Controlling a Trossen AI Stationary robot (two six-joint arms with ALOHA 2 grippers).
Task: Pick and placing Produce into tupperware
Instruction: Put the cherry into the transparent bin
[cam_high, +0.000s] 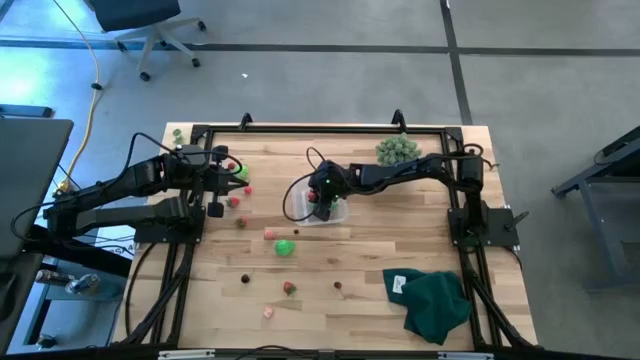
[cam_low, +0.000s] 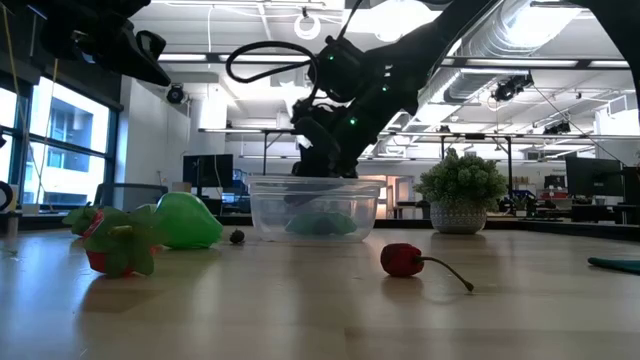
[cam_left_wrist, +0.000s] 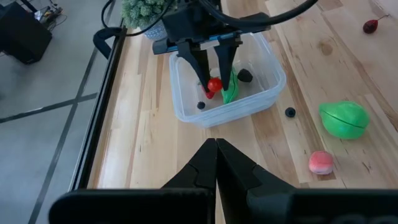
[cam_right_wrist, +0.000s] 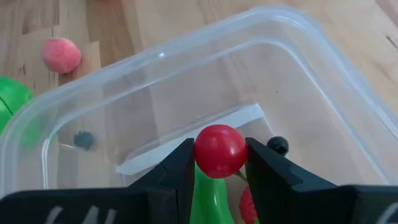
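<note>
Two dark arms at the wooden table (cam_high: 330, 270): the right gripper (cam_right_wrist: 219, 163) reaches down into the small clear square plastic tupperware (cam_left_wrist: 186, 112) near the table's middle, its jaws clamped on a small round red toy berry (cam_right_wrist: 220, 150) that sits squarely between the two fingertips, just above the container floor. Inside the same container lie a green elongated piece (cam_left_wrist: 231, 89) and a small dark berry (cam_left_wrist: 245, 75). Farther left, the left gripper (cam_left_wrist: 216, 144) waits above the table's left side, jaws fully closed on nothing, with a bright green ball (cam_left_wrist: 344, 119) and a pink berry (cam_left_wrist: 321, 162) loose on the wood outside the container.
</note>
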